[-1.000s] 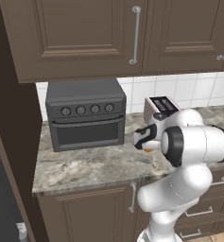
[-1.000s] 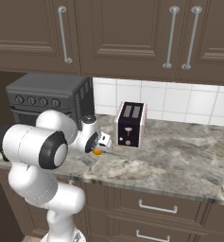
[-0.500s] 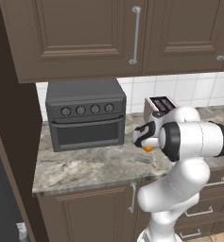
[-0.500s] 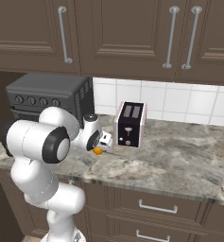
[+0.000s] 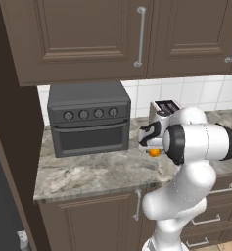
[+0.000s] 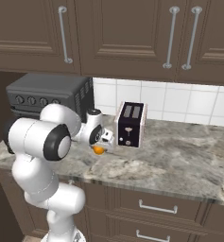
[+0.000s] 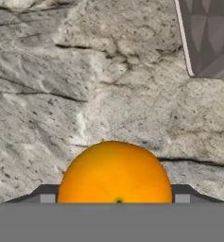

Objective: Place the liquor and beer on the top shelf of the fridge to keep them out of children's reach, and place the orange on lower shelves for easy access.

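Now the pincer (image 7: 114,198) grips the orange (image 7: 114,172), a finger tip (image 7: 46,194) pressed to each side of the fruit. Below the pincer lies the marbled countertop (image 7: 85,85), with the toaster (image 6: 130,124) just beyond and the toaster oven (image 5: 89,117) off to its side.

Kitchen: cabinets (image 5: 83,39), toaster (image 6: 130,124), countertop (image 6: 189,156).

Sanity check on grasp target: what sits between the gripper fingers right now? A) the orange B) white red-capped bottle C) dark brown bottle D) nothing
A: the hand view shows the orange between the two fingertips of the gripper, over the marble counter, beside the toaster.
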Available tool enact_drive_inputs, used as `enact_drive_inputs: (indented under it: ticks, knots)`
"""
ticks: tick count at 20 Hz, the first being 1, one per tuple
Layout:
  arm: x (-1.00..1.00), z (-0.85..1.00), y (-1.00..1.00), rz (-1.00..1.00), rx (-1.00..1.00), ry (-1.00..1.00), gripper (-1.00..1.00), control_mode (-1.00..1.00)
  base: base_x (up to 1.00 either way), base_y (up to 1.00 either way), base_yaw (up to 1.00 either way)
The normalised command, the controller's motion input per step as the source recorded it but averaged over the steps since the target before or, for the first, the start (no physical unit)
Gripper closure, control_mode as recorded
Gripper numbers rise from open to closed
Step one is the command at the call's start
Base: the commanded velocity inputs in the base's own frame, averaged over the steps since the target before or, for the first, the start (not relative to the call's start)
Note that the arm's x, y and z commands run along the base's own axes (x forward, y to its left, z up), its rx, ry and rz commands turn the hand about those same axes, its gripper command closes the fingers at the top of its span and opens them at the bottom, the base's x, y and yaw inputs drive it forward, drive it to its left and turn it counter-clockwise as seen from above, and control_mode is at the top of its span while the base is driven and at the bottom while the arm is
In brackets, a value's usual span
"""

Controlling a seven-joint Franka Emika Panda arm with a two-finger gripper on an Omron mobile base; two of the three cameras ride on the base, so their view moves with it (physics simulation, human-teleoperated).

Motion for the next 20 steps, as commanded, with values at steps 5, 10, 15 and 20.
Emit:
enact_drive_inputs:
  ticks: [5,10,15,20]
  knots:
    - [-0.95,0.12,-0.23,0.05,0.0,-0.25,1.0,-1.0,0.0,0.0,0.0]
    - [-0.99,0.76,-0.04,0.14,0.0,-0.46,1.0,-1.0,0.0,0.0,0.0]
    - [-0.8,1.0,0.0,0.13,0.0,-0.41,1.0,-1.0,0.0,0.0,0.0]
    - [-0.83,1.0,0.0,0.11,0.0,-0.28,1.0,-1.0,0.0,0.0,0.0]
